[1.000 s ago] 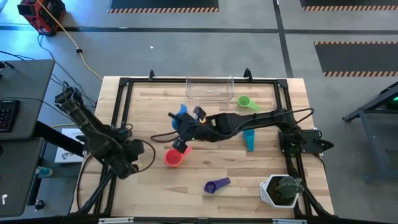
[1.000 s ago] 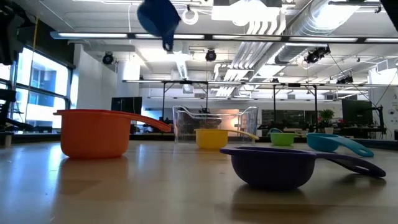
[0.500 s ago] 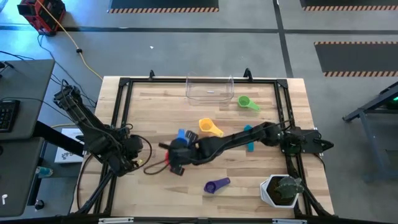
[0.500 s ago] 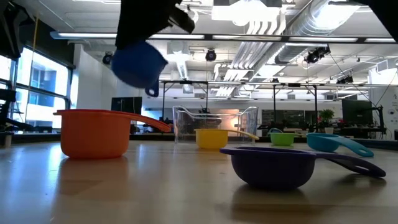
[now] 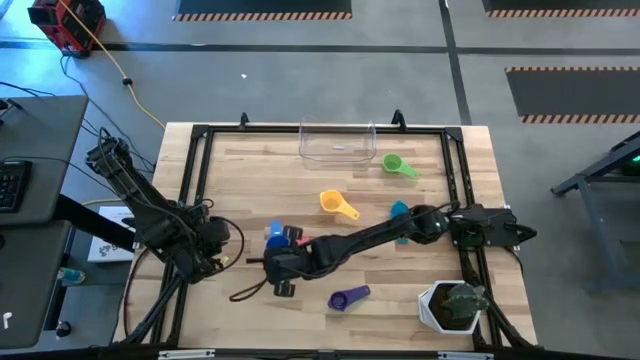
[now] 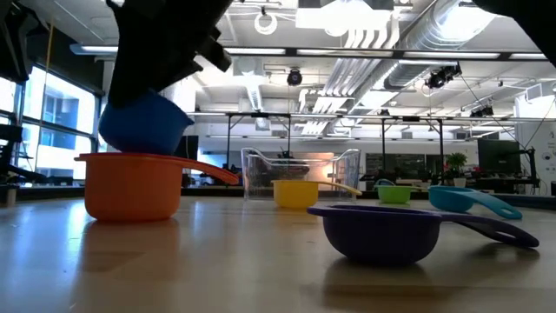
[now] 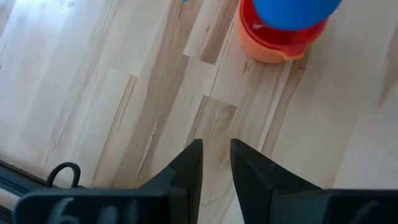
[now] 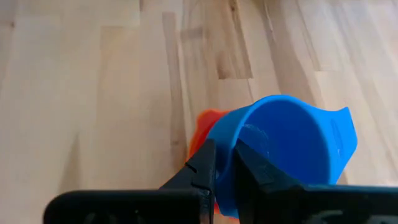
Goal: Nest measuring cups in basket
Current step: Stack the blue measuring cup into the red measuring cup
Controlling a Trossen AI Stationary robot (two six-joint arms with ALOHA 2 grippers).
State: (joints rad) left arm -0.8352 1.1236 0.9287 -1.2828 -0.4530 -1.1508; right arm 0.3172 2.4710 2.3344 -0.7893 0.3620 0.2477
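**Blue cup held over the orange-red cup**

The blue cup (image 8: pixel 283 152) is gripped at its rim by the right gripper (image 8: pixel 225 167), whose fingers are closed on the wall. Directly under this gripper the orange-red cup (image 6: pixel 132 184) stands on the table (image 5: pixel 250 165), and the blue cup is seen just at its rim. Beyond the right gripper, at the far table edge, the clear basket (image 5: pixel 337 142) is placed. The yellow cup (image 5: pixel 336 204), green cup (image 5: pixel 397 165), teal cup (image 5: pixel 399 211) and purple cup (image 5: pixel 349 297) are scattered apart. The left gripper (image 7: pixel 215 163) is kept beside the orange-red cup, its fingers slightly parted and holding nothing.
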